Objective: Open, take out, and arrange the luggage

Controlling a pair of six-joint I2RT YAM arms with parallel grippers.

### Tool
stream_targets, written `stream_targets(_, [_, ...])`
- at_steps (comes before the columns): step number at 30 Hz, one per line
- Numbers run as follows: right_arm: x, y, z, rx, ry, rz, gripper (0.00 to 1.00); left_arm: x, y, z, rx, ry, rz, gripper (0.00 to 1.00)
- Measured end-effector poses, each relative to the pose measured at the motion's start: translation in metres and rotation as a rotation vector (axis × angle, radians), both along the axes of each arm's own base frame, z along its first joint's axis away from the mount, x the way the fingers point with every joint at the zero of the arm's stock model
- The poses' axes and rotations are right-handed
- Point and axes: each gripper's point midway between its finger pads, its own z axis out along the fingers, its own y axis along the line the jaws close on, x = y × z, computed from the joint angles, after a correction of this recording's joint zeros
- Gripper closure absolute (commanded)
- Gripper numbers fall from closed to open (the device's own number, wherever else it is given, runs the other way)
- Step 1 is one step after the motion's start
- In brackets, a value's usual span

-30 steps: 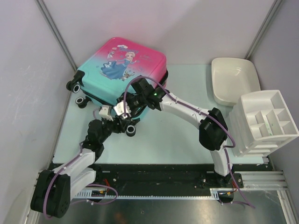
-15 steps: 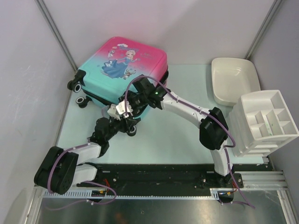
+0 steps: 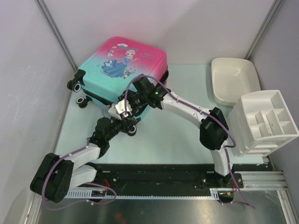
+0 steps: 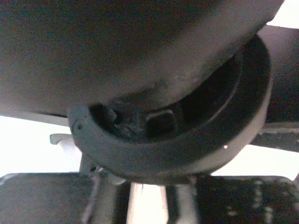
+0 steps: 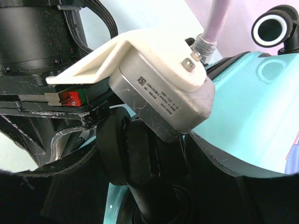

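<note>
Twice could not tell jaw width; risked left gripper (image 3: 125, 120) knocking right gripper (image 3: 131, 101), crowded at shut luggage's (image 3: 121, 65) 6 o'clock corner, or snagging wheel (image 3: 132, 129) there.

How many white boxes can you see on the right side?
2. A white tub sits at the far right of the table. A white compartment organiser stands just in front of it, at the right edge. None looks hidden, though the arms cover some table.

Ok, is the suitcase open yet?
No, the top view shows the luggage lying shut, its printed shell facing up and both halves together.
</note>
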Motion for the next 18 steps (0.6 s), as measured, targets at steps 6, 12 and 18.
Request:
stream_targets(6, [-0.003, 0.002, 0.000, 0.009, 0.007, -0.001, 1.00, 0.004, 0.017, 0.009, -0.058, 0.033, 0.064, 1.00])
stream_targets(12, [-0.009, -0.001, 0.000, 0.017, 0.028, 0.005, 1.00, 0.020, 0.071, 0.017, -0.079, 0.031, 0.261, 0.84])
stream_targets(18, [-0.011, 0.000, 0.002, 0.026, 0.054, -0.005, 1.00, 0.006, 0.073, 0.052, 0.062, -0.171, 0.169, 0.39])
